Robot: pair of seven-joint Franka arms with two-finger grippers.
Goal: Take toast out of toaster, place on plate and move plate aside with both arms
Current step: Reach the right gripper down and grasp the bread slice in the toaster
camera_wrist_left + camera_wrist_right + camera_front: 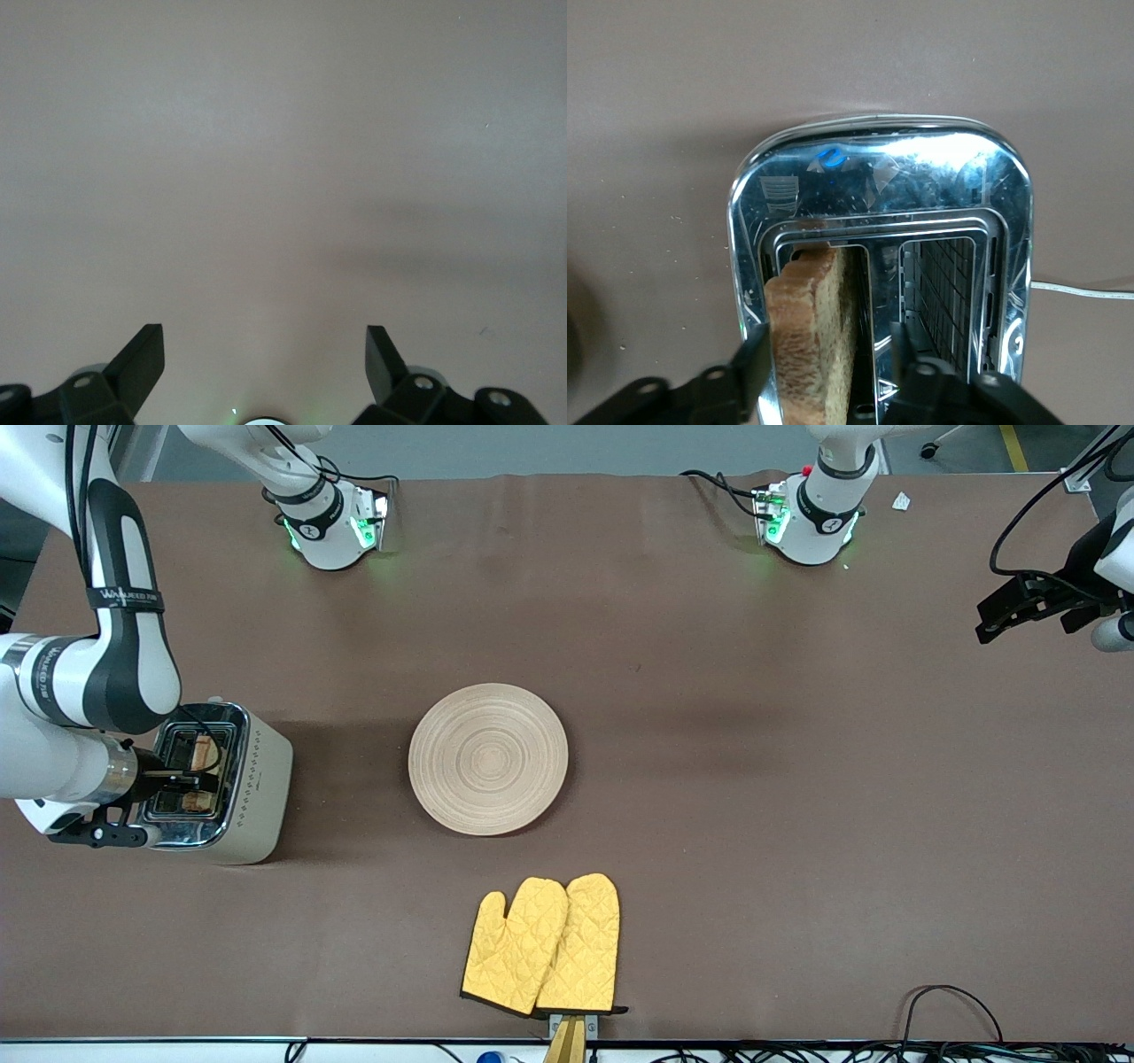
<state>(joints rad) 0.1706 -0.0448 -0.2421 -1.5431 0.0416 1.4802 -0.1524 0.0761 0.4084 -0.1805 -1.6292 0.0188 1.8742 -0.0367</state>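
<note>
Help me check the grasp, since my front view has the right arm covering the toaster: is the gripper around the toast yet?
Observer: Yes. The right wrist view shows the right gripper open, with one finger on each side of the toast, which stands upright in one slot of the toaster.
Operator: And the left gripper? I only see it at the edge of my view.
Observer: The left wrist view shows the left gripper open over bare table, holding nothing, waiting.
</note>
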